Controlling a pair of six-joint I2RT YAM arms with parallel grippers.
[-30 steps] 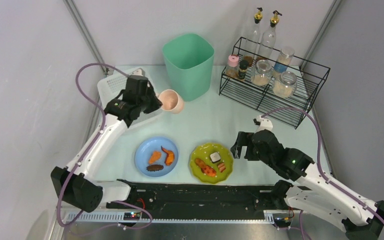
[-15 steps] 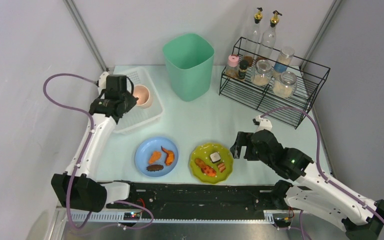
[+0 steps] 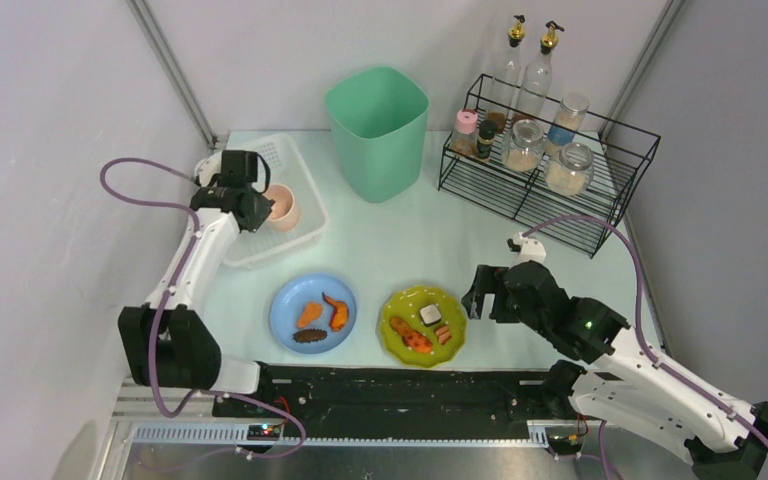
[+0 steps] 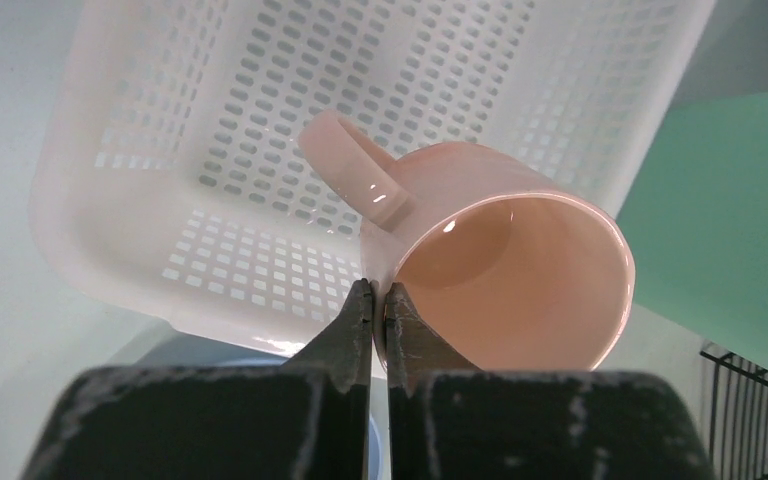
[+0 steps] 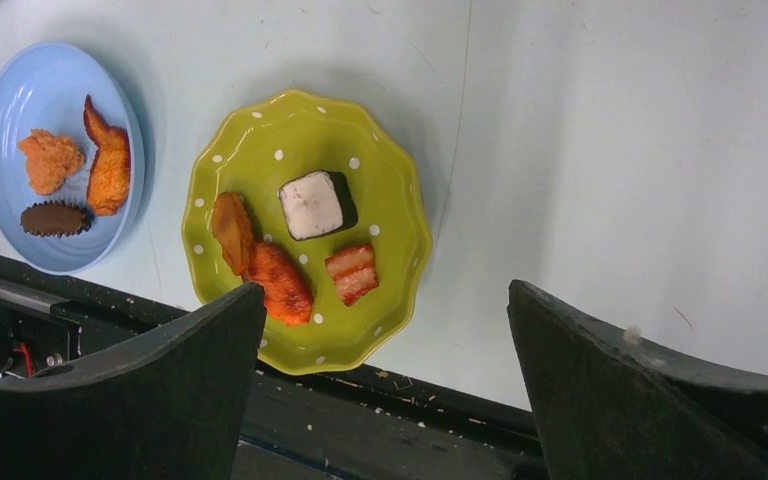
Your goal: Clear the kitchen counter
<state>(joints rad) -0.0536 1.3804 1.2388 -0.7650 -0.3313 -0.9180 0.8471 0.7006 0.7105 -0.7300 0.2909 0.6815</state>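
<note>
- While the kitchen counter [image 3: 390,240] is lying pale and glossy across the overhead view, the left gripper [image 3: 263,207] is hanging over the white basket [image 3: 305,232] at its far left corner, pinching a pink mug [image 3: 282,205].
- Near the front edge, a blue plate [image 3: 282,298] and a green plate [image 3: 392,303] are sitting side by side on the counter, each carrying bits of food [image 3: 338,312]. A green bin [image 3: 377,130] and a black wire rack [image 3: 560,205] of jars [image 3: 523,147] and bottles [image 3: 535,75] are standing at the back.
- The right gripper [image 3: 482,298] is hovering just right of the green plate, its jaws spread wide and holding nothing.
- Seen from the left wrist, the fingers [image 4: 355,320] are clamping tight on the mug's rim beside the handle [image 4: 350,165]. The mug is tilting its mouth toward the camera, with the slotted basket floor behind it. Whether the mug is touching the basket, I cannot tell.
- Seen from the right wrist, two dark fingers [image 5: 160,380] are standing far apart above the counter. The green plate is lying between and beyond them, and the blue plate is showing at upper left.
</note>
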